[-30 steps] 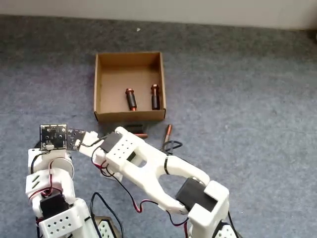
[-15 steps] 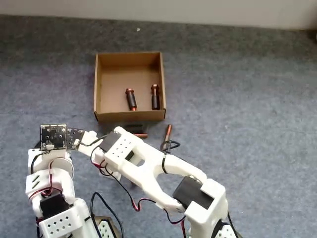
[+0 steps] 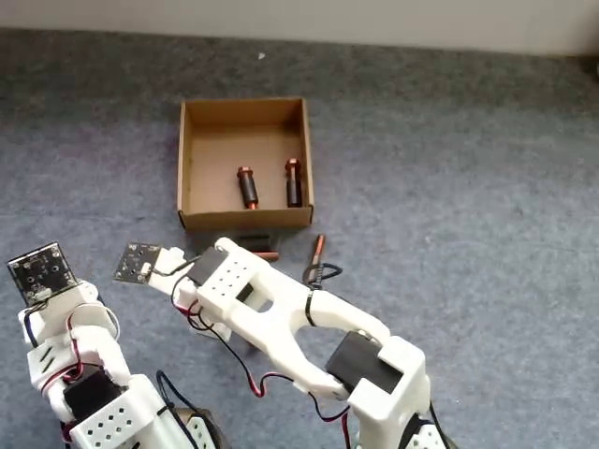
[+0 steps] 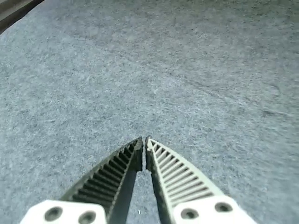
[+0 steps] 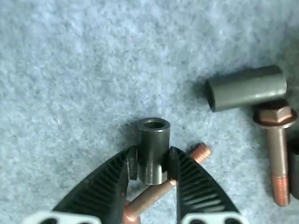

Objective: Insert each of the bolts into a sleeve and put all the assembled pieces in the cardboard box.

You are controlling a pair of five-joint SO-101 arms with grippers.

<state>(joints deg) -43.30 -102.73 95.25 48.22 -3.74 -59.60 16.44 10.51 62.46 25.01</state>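
The high camera is fixed above the grey surface [image 3: 468, 187] and looks down from the near side, past both arms, toward the cardboard box [image 3: 245, 220]. The left wrist camera looks along the left pincer [image 4: 143, 140], slanting low over bare surface. The right wrist camera sits very close above the right pincer [image 5: 152, 162] and a sleeve [image 5: 153, 140]. With the high view it shares the patch just near of the box.

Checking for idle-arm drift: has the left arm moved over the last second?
Yes. In the high view the left arm has swung toward the picture's left edge, farther from the cardboard box, which stayed put.
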